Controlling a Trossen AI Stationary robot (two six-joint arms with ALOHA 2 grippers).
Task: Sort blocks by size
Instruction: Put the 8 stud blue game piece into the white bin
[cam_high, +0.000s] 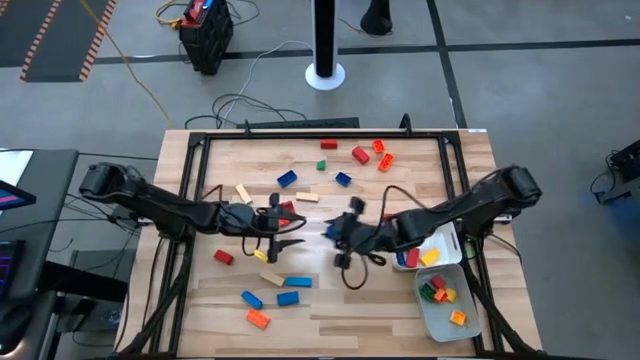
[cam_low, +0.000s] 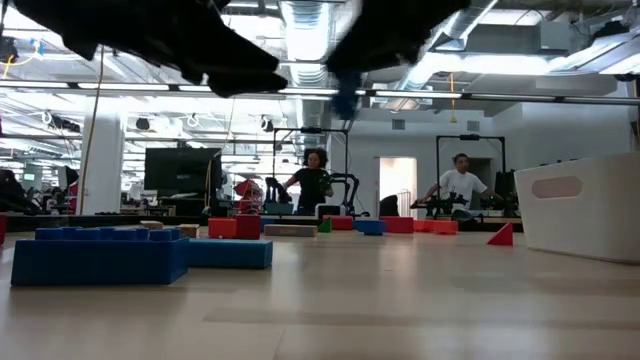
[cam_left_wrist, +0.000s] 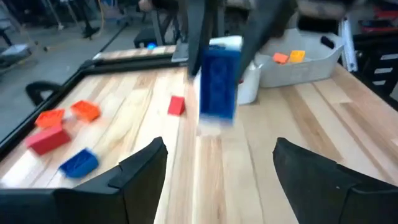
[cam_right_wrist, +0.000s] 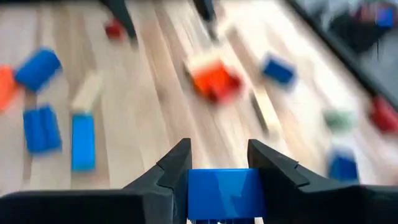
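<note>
1. Near the desk's centre, a blue block (cam_right_wrist: 222, 193) is held between the fingers of the right tool (cam_high: 340, 228), clear of the surface; the left tool (cam_high: 290, 228), just at 9 o'clock of it, stands with fingers (cam_left_wrist: 140, 171) spread wide and empty.
2. Remaining blocks are scattered across the desk (cam_high: 330, 300): red and orange ones (cam_high: 370, 152) toward 12 o'clock, blue and orange ones (cam_high: 268, 298) toward 7 o'clock. Others are lodged in the two white trays (cam_high: 468, 335) at 4 o'clock.
3. Risk: the block is pinched only by its upper part, as judged from the left wrist view; a slip or twist during carriage could drop it among unsorted pieces.
4. Risk: the two tools are close together; contact could be caused by any sideways travel.
5. Hidden: the tray contents are partly covered by the right arm; block sizes cannot be compared reliably in the blurred wrist views.
</note>
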